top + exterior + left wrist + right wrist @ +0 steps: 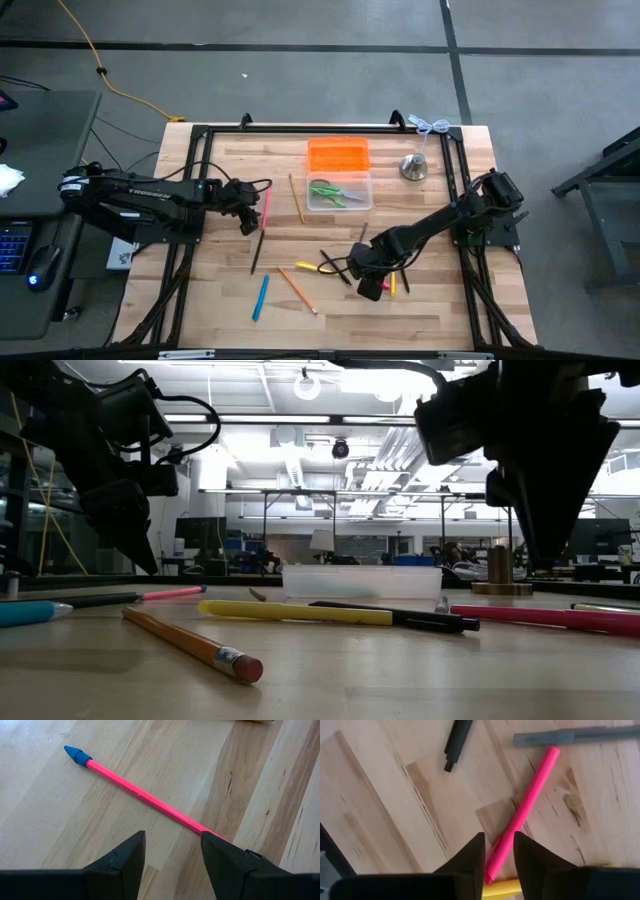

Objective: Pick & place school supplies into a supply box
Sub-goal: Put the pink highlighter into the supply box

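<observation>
The left hand [247,222] hovers near the left edge of the pale wooden butcher-block surface [420,300], its two dark fingers [125,857] spread apart with nothing between them. Just below it lies a thin pink pencil with a blue cap [145,797], flat on the wood, one end running under one of the fingers in the left wrist view. Beside that pencil sits a thin black pen [257,250], and closer to the front edge a blue pen [260,297] and an orange-yellow wooden pencil with a pink eraser [190,643]. A bare wooden pencil [296,198] lies toward the back, next to the containers.

At the middle of the back edge stands the small clear rectangular plastic tub with rounded corners [366,200]. Inside it lie the green-handled scissors [330,192]; whether anything else is in it cannot be told. Touching its far side is the bright orange rectangular lid [338,154], lying flat.

Right of centre, near the front, the right hand [372,290] hangs low over a small cluster of supplies. Its fingers [470,857] stand a narrow way apart astride one end of a slim bright pink pen [522,812]; whether they press on it cannot be told. A yellow marker lies beside that pen, with a short black pen [456,742] and a grey pen [575,736] near it.

A small silver bell-shaped metal object [414,167] stands close to the back right corner.
</observation>
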`<state>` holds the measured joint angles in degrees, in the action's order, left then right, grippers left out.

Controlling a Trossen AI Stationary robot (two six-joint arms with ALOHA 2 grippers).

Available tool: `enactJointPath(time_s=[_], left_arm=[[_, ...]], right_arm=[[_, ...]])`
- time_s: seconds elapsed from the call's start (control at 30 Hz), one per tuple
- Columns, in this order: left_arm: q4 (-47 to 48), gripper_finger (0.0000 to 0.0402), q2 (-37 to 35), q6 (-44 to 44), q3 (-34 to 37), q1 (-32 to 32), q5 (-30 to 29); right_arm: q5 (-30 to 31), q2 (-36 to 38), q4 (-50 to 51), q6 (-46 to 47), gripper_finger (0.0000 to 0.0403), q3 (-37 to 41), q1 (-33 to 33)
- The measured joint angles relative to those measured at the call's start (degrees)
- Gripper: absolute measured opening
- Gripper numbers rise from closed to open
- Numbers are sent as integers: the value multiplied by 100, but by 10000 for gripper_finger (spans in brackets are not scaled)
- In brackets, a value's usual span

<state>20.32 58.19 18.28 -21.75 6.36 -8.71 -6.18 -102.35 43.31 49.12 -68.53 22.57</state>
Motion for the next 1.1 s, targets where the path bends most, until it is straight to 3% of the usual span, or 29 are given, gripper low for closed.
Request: enactJointPath(time_s=[0.57,1.1], left_arm=[[-2,223,0,-2,1,0,-147],[-2,223,0,-3,1,0,-243]], right_arm=[[-83,0,25,1084,108,0,0],[-135,-237,68,1244,108,0,-7]])
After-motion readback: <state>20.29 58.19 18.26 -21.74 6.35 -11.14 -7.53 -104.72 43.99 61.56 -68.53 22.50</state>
